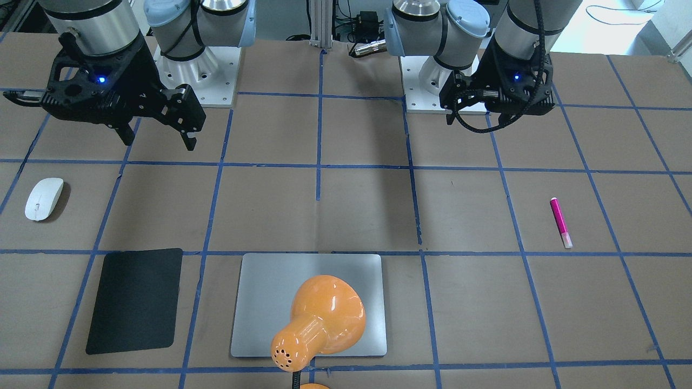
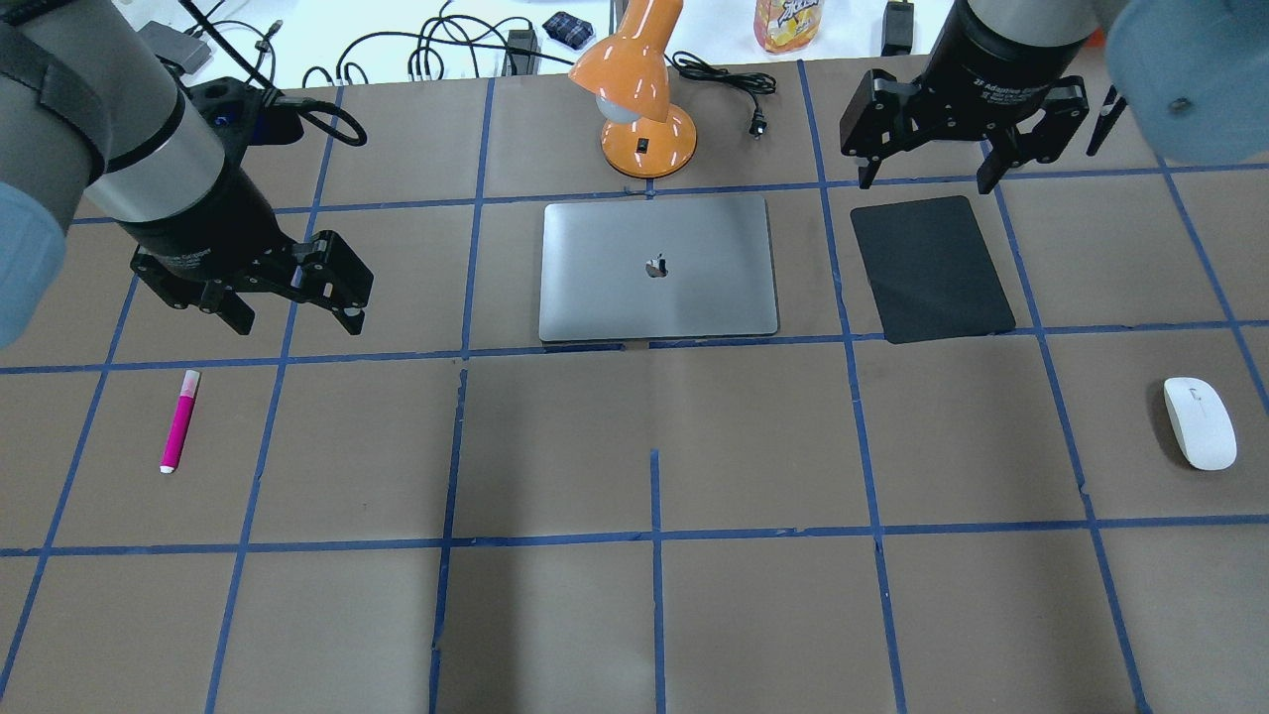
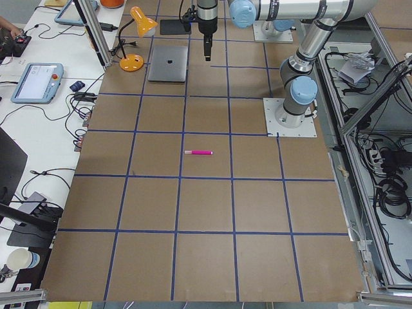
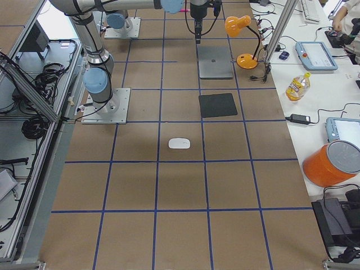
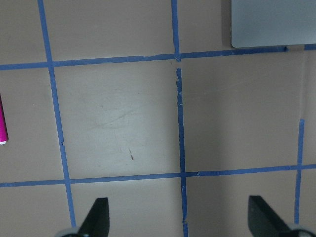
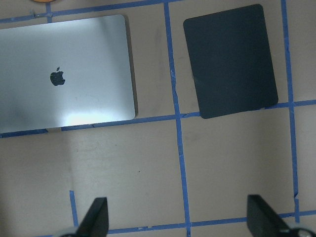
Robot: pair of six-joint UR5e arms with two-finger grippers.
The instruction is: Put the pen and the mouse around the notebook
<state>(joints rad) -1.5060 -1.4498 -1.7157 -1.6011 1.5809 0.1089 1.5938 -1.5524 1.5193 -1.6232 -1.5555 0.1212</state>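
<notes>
The magenta pen [image 2: 179, 420] lies on the brown table at my left side, with its pale cap pointing away from me. My left gripper [image 2: 295, 322] hovers open above the table, to the right of the pen, with nothing between its fingers. The white mouse [image 2: 1200, 422] rests alone at the far right. The silver notebook [image 2: 657, 268] lies flat in the middle of the table's far half. My right gripper [image 2: 925, 181] hangs open and empty over bare table, short of the near edge of a black mat [image 2: 932, 268]. In the left wrist view the pen [image 5: 2, 123] shows only at the left edge.
An orange desk lamp [image 2: 644, 99] stands just beyond the notebook, its head leaning over it [image 1: 319, 319]. The black mat lies right of the notebook. Cables, a bottle and tablets sit past the table's far edge. Blue tape lines grid the table.
</notes>
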